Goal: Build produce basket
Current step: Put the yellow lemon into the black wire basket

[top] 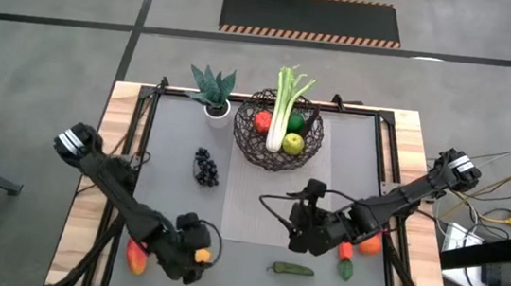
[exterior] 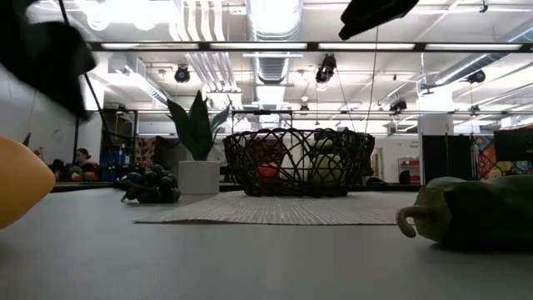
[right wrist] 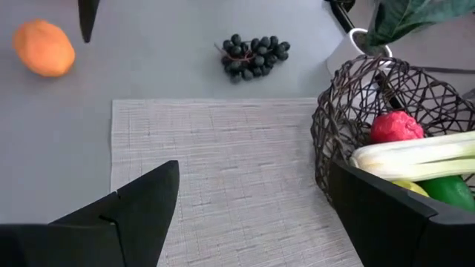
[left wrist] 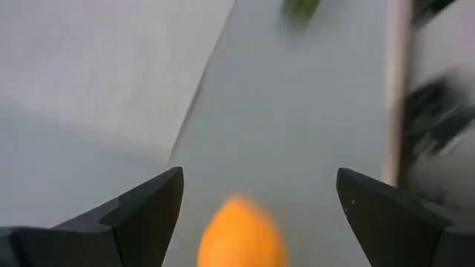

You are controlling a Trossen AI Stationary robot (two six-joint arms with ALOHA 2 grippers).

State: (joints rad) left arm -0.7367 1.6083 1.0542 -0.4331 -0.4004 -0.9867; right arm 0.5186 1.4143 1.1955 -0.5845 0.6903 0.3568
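The dark wire basket [top: 275, 137] stands at the table's far middle and holds a leek [top: 287, 104], a red fruit [top: 263, 121] and green fruits [top: 292, 143]. It also shows in the right wrist view [right wrist: 349, 111]. My left gripper [left wrist: 256, 200] is open near the table's front left [top: 194, 256]. An orange fruit [left wrist: 241, 237] lies between and below its fingers. My right gripper [right wrist: 252, 193] is open and empty above the mat [top: 303, 219], right of centre. Dark grapes [top: 205, 166] lie on the table left of the basket.
A white pot with a spiky plant [top: 211, 91] stands left of the basket. An orange-red fruit [top: 136, 256] lies at the front left. A green pepper [top: 292, 270] lies at the front middle. An orange fruit [top: 369, 243] and a small red-and-green piece [top: 346, 259] lie under my right arm.
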